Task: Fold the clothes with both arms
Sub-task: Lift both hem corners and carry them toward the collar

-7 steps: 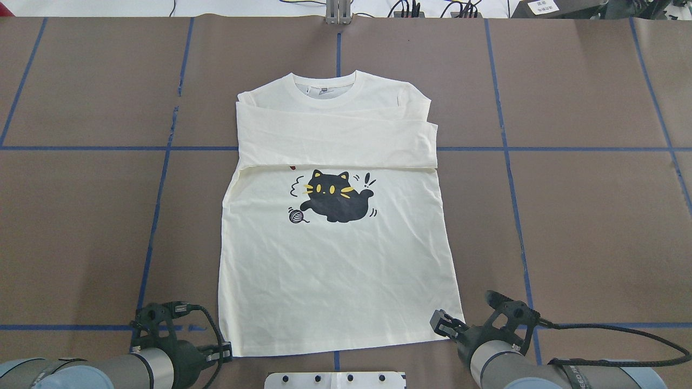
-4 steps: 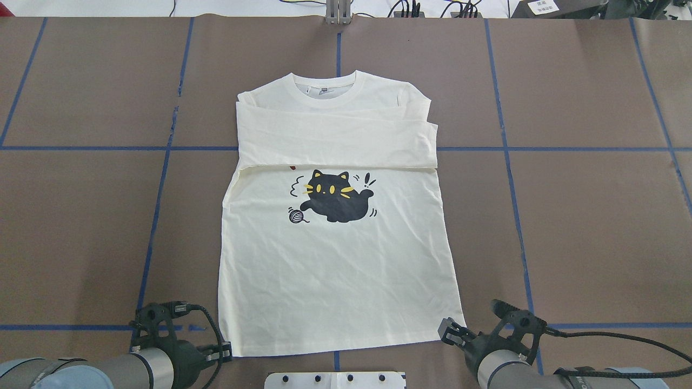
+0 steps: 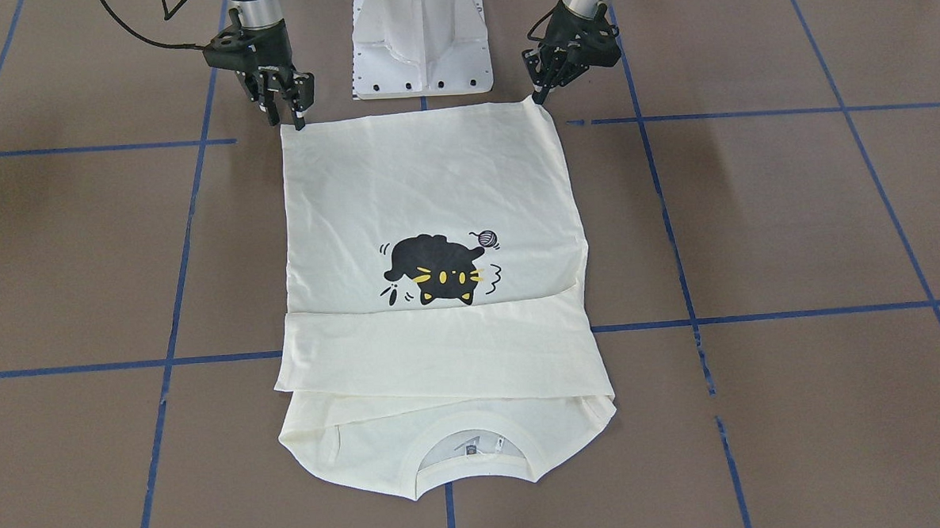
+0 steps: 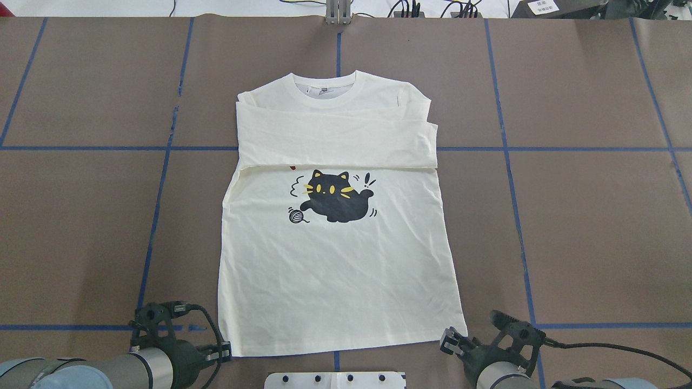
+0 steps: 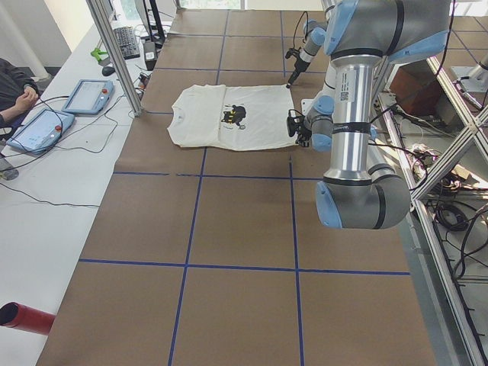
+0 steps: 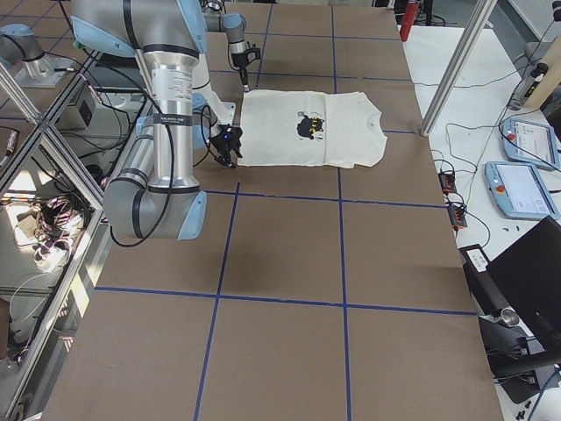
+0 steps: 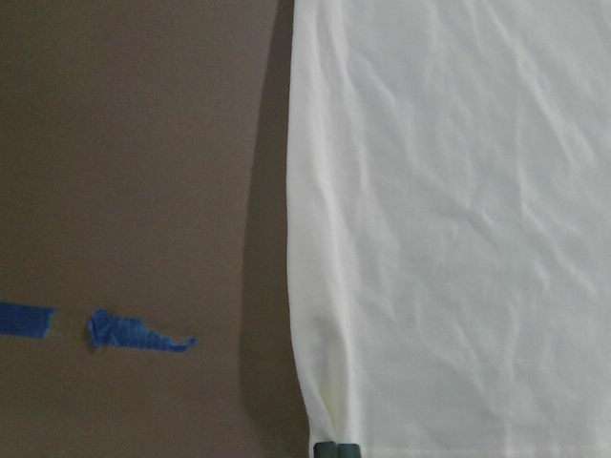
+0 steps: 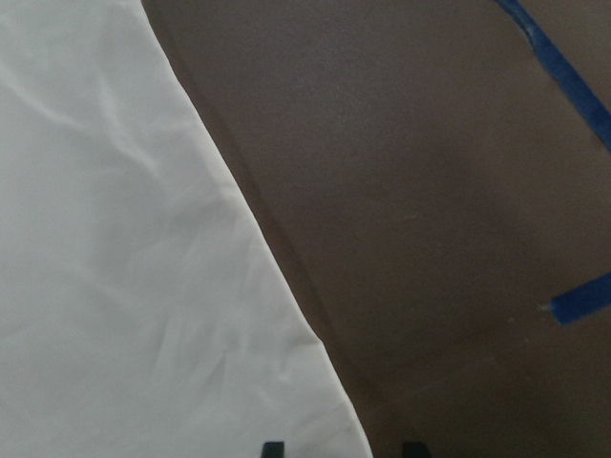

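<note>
A cream shirt point(image 4: 335, 270) lies flat, front up, in the middle of the brown worktop point(image 4: 594, 232). Seen from overhead, its collar point(image 4: 324, 89) points to 12 o'clock and its hem to 6 o'clock, just short of the white base plate point(image 4: 335, 379). The shirt's body is folded over itself across the chest in a band directly above the black cat print point(image 4: 335, 202).

The left gripper point(image 4: 226, 354) sits at the hem's 7 o'clock corner. In its wrist view the gripper point(image 7: 335, 450) has its jaws pinched together on the very corner of the cloth.

The right gripper point(image 4: 446, 340) is at the 5 o'clock corner, low over the worktop. In its wrist view the fingertips point(image 8: 272, 448) stand wide apart, one over the fabric and the other over bare worktop, with the shirt's corner edge between them and not clamped.

Blue tape lines point(image 4: 519, 227) cross the worktop in a grid.
</note>
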`<state>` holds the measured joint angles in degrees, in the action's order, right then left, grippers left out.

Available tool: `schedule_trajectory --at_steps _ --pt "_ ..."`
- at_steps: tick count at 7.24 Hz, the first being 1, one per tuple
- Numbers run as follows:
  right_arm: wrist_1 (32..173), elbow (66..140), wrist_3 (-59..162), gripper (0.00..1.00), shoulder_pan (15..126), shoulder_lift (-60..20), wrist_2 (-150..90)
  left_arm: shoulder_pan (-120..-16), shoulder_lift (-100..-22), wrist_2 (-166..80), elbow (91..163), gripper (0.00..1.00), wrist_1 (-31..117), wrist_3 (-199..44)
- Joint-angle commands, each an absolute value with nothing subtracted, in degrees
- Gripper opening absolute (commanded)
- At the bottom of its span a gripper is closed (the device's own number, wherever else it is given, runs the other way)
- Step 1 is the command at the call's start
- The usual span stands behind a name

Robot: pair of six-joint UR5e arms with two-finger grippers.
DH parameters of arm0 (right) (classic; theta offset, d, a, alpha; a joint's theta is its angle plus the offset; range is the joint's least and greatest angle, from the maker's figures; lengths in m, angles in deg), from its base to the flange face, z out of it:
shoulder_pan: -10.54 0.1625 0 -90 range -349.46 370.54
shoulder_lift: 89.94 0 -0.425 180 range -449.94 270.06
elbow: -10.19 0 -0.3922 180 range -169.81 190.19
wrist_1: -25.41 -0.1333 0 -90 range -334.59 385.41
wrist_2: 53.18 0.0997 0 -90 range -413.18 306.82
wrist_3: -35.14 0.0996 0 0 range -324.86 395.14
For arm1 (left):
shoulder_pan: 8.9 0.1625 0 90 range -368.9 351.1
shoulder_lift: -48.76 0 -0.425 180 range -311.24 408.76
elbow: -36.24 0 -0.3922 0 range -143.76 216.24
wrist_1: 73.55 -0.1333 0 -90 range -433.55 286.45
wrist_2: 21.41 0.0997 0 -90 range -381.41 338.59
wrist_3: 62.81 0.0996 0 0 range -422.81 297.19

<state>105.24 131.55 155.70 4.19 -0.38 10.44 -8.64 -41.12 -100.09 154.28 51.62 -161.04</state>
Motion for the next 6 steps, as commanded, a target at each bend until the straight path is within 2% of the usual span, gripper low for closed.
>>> schedule_trajectory --at_steps 1,2,4,5,6 --pt "105.3 131.6 155.7 0.38 4.2 -0.4 10.0 -8.6 -41.2 -99.8 154.4 0.00 51.7 -161.3" --pt "105.3 131.6 155.7 0.31 4.1 -0.4 9.9 -8.5 -41.2 -99.8 154.3 0.00 51.7 -161.3" --pt "105.3 131.7 155.7 0.06 4.2 -0.5 9.5 -8.5 -41.2 -99.7 154.4 0.00 51.7 -161.3" --pt "105.3 131.7 155.6 0.00 4.4 -0.4 9.6 -8.5 -41.2 -99.7 154.5 0.00 51.7 -161.3" --pt "105.3 131.8 155.6 0.00 4.4 -0.4 9.6 -8.5 -41.3 -99.7 154.5 0.00 51.7 -161.3"
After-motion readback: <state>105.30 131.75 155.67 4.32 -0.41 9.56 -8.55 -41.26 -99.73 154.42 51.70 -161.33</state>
